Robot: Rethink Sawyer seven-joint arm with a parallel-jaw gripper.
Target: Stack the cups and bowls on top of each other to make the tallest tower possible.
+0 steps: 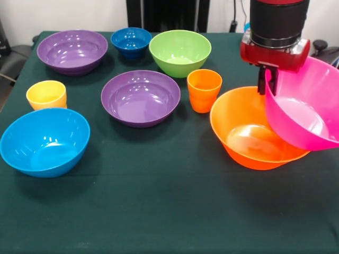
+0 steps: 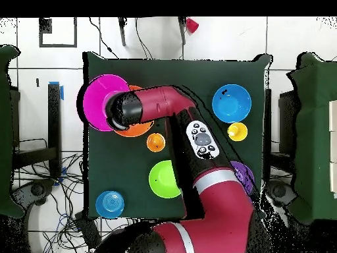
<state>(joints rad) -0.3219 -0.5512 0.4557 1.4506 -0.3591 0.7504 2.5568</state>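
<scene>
Dark green cloth covers the table (image 1: 159,211), and bowls and cups sit all over it. The pink bowl (image 1: 304,111) hangs tilted in the air, because the gripper (image 1: 268,79) pinches its left rim. It leans over the orange bowl (image 1: 249,132), partly inside it, likely so it can drop in and start the tower. Just beside them stands the orange cup (image 1: 204,90). Farther out sit a purple bowl (image 1: 140,98), the green bowl (image 1: 180,52), and the yellow cup (image 1: 46,94), all waiting.
</scene>
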